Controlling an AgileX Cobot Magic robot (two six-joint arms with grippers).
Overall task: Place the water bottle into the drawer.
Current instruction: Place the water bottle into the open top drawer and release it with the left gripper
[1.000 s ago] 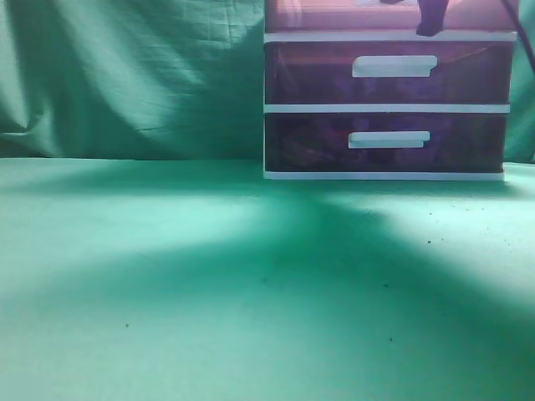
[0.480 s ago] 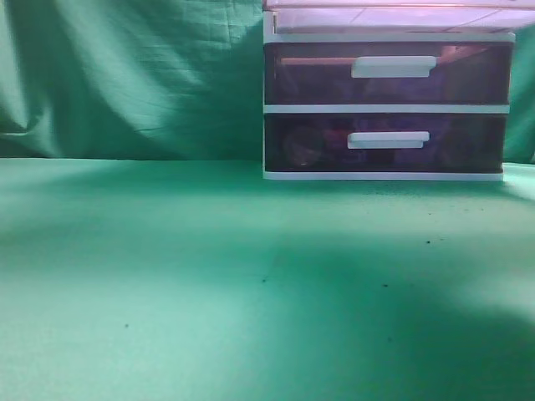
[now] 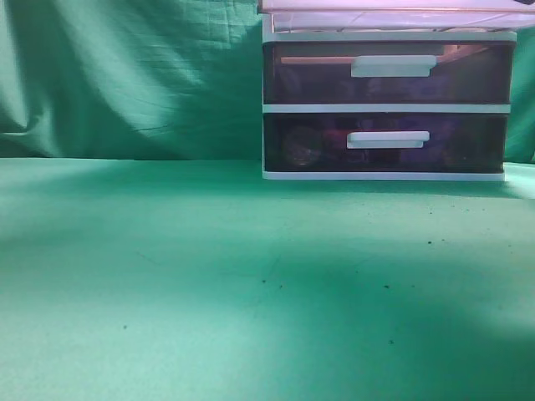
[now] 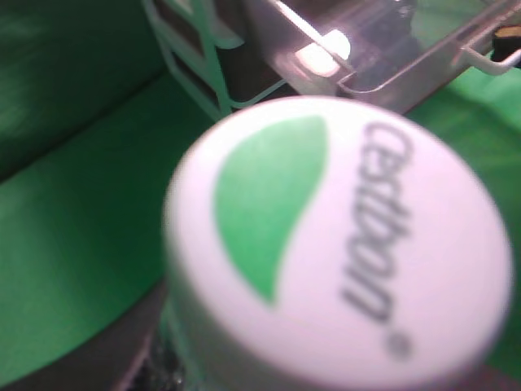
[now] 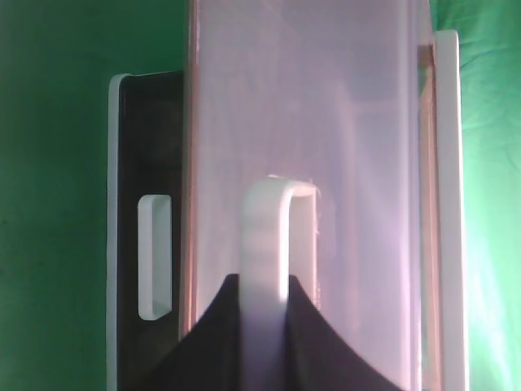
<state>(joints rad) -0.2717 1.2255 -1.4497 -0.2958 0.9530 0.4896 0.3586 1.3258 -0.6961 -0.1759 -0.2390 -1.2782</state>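
The water bottle's white cap (image 4: 334,244), with a green leaf and grey lettering, fills the left wrist view, close and blurred. My left gripper holds the bottle below the cap; only a dark finger edge (image 4: 114,371) shows. Beyond the cap lies the drawer (image 4: 391,49), pulled out and open. In the right wrist view my right gripper (image 5: 264,301) is shut on the white bar handle (image 5: 269,236) of the drawer (image 5: 358,163). In the exterior view only the drawer's lower edge (image 3: 393,18) shows at the top. Neither gripper shows there.
Two like drawers (image 3: 389,73) (image 3: 389,142) sit shut below in the white-framed unit (image 3: 266,100), which stands at the back right on the green cloth-covered table (image 3: 209,276). A green cloth backdrop (image 3: 125,75) hangs behind.
In the exterior view the top drawer has come forward, out over the unit's front. The dark gripper seen at the top edge a second ago has left the frame. Shadows on the table have shifted.
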